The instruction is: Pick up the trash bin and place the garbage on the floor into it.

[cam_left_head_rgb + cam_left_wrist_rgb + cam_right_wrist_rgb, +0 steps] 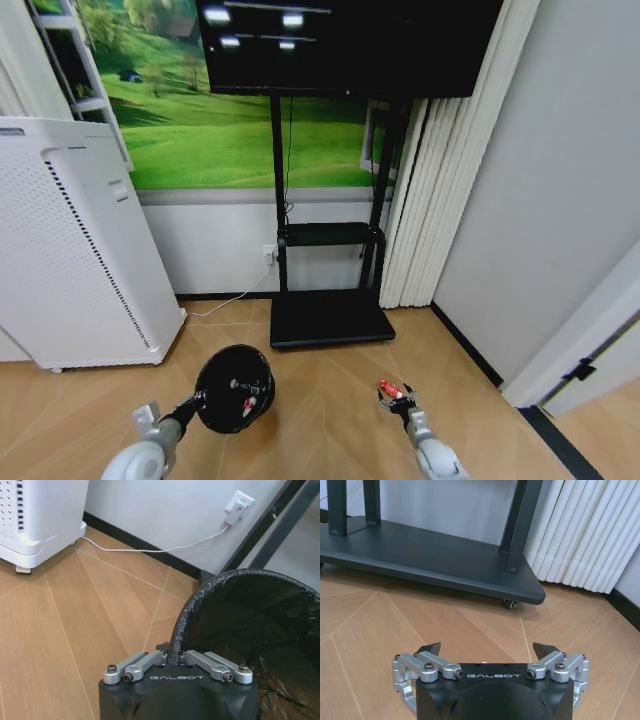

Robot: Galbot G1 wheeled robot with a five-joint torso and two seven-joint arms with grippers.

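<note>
The black wire-mesh trash bin [235,388] hangs tilted just above the floor [320,420], its mouth facing me. My left gripper [175,656] is shut on the bin's rim [182,615]; in the head view this gripper [192,405] sits at the bin's lower left. Small white and red garbage pieces [247,402] lie inside the bin. My right gripper [487,647] is open above the planks with nothing between its fingers [432,648]. In the head view a red bit [386,388] shows at the right gripper's [397,396] tip; it is not held.
A tall white perforated appliance [70,250] stands at the left, with a white cable [150,550] running to a wall outlet [239,506]. The black TV stand base [435,560] lies ahead. White curtains [440,200] and a wall close the right side.
</note>
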